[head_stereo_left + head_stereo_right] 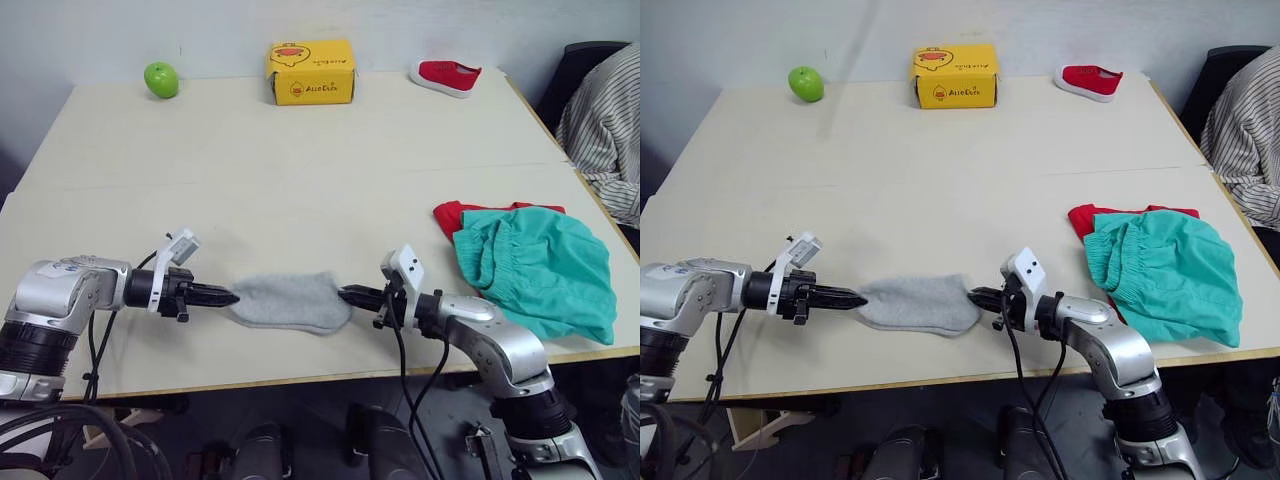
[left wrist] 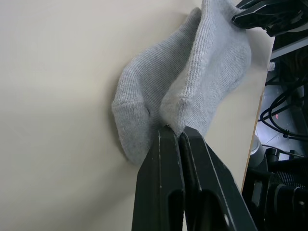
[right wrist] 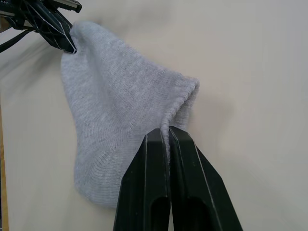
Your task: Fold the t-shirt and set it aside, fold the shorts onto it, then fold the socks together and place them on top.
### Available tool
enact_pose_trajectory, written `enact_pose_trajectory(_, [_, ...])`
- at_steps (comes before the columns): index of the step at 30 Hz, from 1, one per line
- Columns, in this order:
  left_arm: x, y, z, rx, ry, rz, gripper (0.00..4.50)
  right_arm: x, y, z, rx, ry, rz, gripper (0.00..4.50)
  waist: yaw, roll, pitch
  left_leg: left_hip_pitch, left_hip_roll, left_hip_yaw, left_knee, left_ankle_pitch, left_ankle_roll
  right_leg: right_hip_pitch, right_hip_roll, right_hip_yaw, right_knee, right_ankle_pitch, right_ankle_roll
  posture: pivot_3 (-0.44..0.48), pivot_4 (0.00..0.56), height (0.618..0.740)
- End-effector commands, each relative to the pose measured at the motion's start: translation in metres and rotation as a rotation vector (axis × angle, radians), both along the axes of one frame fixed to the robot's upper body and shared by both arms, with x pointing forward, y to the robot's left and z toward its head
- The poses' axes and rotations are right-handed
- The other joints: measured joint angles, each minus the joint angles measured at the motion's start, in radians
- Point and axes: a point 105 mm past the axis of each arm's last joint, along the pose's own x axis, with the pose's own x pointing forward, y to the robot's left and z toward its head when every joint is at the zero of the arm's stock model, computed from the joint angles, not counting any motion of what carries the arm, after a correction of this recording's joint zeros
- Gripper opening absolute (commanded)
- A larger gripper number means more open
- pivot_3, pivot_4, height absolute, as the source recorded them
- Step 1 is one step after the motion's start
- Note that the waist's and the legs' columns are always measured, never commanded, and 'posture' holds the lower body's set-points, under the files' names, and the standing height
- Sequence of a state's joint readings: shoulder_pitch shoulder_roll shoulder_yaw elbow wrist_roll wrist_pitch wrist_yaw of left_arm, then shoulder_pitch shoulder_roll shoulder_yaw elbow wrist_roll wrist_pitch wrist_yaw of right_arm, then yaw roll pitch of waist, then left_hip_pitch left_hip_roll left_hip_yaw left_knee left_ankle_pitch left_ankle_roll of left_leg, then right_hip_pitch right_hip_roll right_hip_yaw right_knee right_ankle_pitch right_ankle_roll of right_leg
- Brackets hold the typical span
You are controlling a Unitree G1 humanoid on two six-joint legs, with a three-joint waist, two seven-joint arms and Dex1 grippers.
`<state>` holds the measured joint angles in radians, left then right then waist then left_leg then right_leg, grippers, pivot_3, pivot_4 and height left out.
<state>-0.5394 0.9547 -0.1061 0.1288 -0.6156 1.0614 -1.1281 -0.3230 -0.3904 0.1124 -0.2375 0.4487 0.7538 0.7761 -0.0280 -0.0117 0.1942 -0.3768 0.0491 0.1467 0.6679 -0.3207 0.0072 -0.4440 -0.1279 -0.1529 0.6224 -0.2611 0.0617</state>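
Note:
The light grey socks lie stacked near the table's front edge, between my two grippers. My left gripper is shut on the socks' left end, and my right gripper is shut on their right end. The teal-green shorts lie folded at the right on top of the red t-shirt, of which a strip shows at the shorts' far-left edge.
At the table's far edge sit a green apple, a yellow box and a small red shoe. A person in a striped shirt sits at the right side. The table's front edge runs just below the socks.

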Motion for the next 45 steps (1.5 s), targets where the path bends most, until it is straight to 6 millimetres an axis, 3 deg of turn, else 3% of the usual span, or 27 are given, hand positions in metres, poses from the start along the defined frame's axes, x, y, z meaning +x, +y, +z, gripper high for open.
enact_pose_trajectory(1, [-0.004, 0.001, 0.006, 0.000, -0.022, 0.002, 0.64, -0.008, 0.006, 0.010, 0.082, 0.045, 0.058, 0.48, 0.000, 0.000, 0.000, 0.000, 0.000, 0.000, 0.000, 0.000, 0.000, 0.000, 0.000, 0.000, 0.000, 0.000, 0.000, 0.000, 0.150, 0.740])
enact_pose_trajectory(5, [-0.005, 0.007, 0.009, -0.008, -0.081, 0.031, 1.87, -0.001, -0.002, 0.011, 0.036, -0.027, 0.026, 1.69, 0.000, 0.000, 0.000, 0.000, 0.001, 0.000, 0.000, 0.000, 0.000, 0.000, -0.001, 0.000, 0.001, 0.000, 0.000, 0.000, 0.150, 0.740])
enact_pose_trajectory(7, [-0.001, 0.011, 0.018, -0.013, -0.208, 0.036, 2.50, 0.006, -0.009, 0.020, 0.044, -0.098, -0.002, 2.39, 0.000, 0.000, 0.000, 0.000, 0.000, 0.000, 0.000, 0.000, 0.001, 0.000, -0.002, 0.000, 0.000, 0.000, 0.000, 0.000, 0.150, 0.740])
enact_pose_trajectory(8, [-0.004, 0.013, 0.027, -0.044, -0.253, 0.032, 2.80, 0.005, -0.011, 0.029, 0.070, -0.132, 0.017, 2.45, 0.000, 0.000, 0.000, 0.000, 0.000, 0.000, 0.000, 0.000, 0.001, 0.000, -0.002, 0.001, 0.000, 0.000, 0.001, 0.000, 0.150, 0.740])
enact_pose_trajectory(10, [-0.012, 0.014, 0.044, -0.110, -0.325, -0.003, 2.80, -0.004, -0.009, 0.045, 0.119, -0.180, 0.093, 2.45, 0.001, 0.000, 0.000, 0.000, 0.000, 0.000, 0.000, 0.000, 0.001, 0.000, -0.002, 0.000, 0.000, 0.000, 0.001, 0.000, 0.150, 0.740])
enact_pose_trajectory(13, [-0.018, 0.003, 0.061, -0.176, -0.434, -0.040, 2.20, -0.013, 0.006, 0.052, 0.128, -0.221, 0.176, 1.75, 0.001, -0.001, 0.000, 0.000, 0.000, 0.000, 0.000, 0.001, 0.001, 0.000, -0.002, 0.000, 0.001, 0.000, 0.001, 0.000, 0.150, 0.740])
enact_pose_trajectory(15, [-0.016, -0.014, 0.060, -0.185, -0.511, -0.078, 1.59, -0.013, 0.021, 0.043, 0.095, -0.234, 0.190, 1.08, 0.001, -0.001, 0.000, 0.001, 0.000, 0.000, 0.000, 0.001, 0.001, 0.000, -0.003, 0.001, 0.000, 0.000, 0.001, 0.000, 0.150, 0.740])
enact_pose_trajectory(18, [-0.009, -0.040, 0.045, -0.174, -0.594, -0.108, 0.59, -0.013, 0.039, 0.024, 0.017, -0.279, 0.210, 0.03, 0.003, -0.001, 0.000, 0.002, -0.001, 0.000, 0.000, 0.001, 0.001, 0.001, -0.003, 0.002, 0.000, 0.000, 0.001, 0.000, 0.150, 0.740])
enact_pose_trajectory(20, [-0.002, -0.053, 0.024, -0.126, -0.640, -0.116, 0.04, -0.009, 0.048, 0.013, -0.015, -0.306, 0.188, 0.00, 0.002, -0.002, -0.001, 0.002, -0.001, 0.001, 0.000, 0.001, 0.001, 0.001, -0.003, 0.002, 0.002, 0.001, 0.002, 0.000, 0.150, 0.740])
enact_pose_trajectory(24, [-0.003, -0.066, -0.026, -0.004, -0.634, -0.174, 0.04, -0.007, 0.048, -0.013, -0.108, -0.357, 0.186, 0.00, 0.000, -0.002, -0.001, 0.002, -0.002, 0.002, 0.001, 0.001, 0.002, 0.001, -0.003, 0.002, 0.002, 0.001, 0.002, 0.000, 0.150, 0.740])
enact_pose_trajectory(26, [-0.004, -0.063, -0.039, 0.038, -0.630, -0.182, 0.04, -0.007, 0.042, -0.020, -0.129, -0.366, 0.180, 0.00, -0.001, -0.002, -0.001, 0.002, -0.001, 0.002, 0.000, 0.001, 0.002, 0.001, -0.002, 0.002, 0.001, 0.001, 0.002, 0.000, 0.150, 0.740])
enact_pose_trajectory(30, [-0.004, -0.051, -0.052, 0.059, -0.610, -0.116, 0.04, -0.007, 0.011, -0.023, -0.146, -0.353, 0.116, 0.00, 0.002, -0.004, -0.002, 0.003, -0.001, 0.002, 0.000, 0.001, 0.002, 0.001, -0.003, 0.002, -0.001, 0.001, 0.002, 0.000, 0.150, 0.740])
enact_pose_trajectory(33, [-0.007, -0.049, -0.041, -0.023, -0.669, -0.087, 0.04, -0.013, -0.008, -0.018, -0.128, -0.350, 0.114, 0.00, 0.004, -0.005, -0.003, 0.007, -0.001, 0.001, 0.001, 0.000, 0.004, 0.005, -0.004, 0.002, -0.001, 0.001, 0.002, 0.000, 0.150, 0.740])
enact_pose_trajectory(36, [-0.025, -0.051, -0.003, -0.279, -0.711, -0.060, 0.04, -0.018, -0.008, 0.004, -0.027, -0.373, 0.148, 0.00, 0.000, -0.005, -0.003, 0.007, 0.000, 0.001, 0.001, -0.001, 0.004, 0.006, -0.005, 0.002, -0.002, 0.001, 0.002, 0.000, 0.150, 0.740])
enact_pose_trajectory(40, [-0.030, -0.025, 0.015, -0.307, -0.646, 0.061, 0.04, -0.015, 0.007, 0.031, 0.049, -0.444, 0.216, 0.00, -0.006, -0.005, -0.003, 0.006, 0.004, 0.001, 0.000, 0.000, 0.000, 0.004, -0.004, 0.002, -0.001, 0.001, 0.001, 0.000, 0.150, 0.740])
enact_pose_trajectory(42, [-0.030, -0.002, 0.013, -0.298, -0.555, 0.197, 0.04, -0.011, 0.025, 0.033, 0.047, -0.467, 0.264, 0.00, -0.008, -0.005, -0.003, 0.007, 0.005, 0.000, 0.000, 0.001, -0.002, 0.004, -0.004, 0.002, 0.000, 0.000, 0.000, 0.000, 0.150, 0.740])
enact_pose_trajectory(45, [-0.037, 0.023, -0.003, -0.242, -0.326, 0.357, 0.62, -0.006, 0.049, 0.024, 0.002, -0.500, 0.336, 0.00, -0.005, -0.005, -0.003, 0.007, 0.006, 0.000, -0.001, 0.001, -0.002, 0.003, -0.003, 0.002, 0.001, 0.000, -0.001, 0.000, 0.150, 0.740])
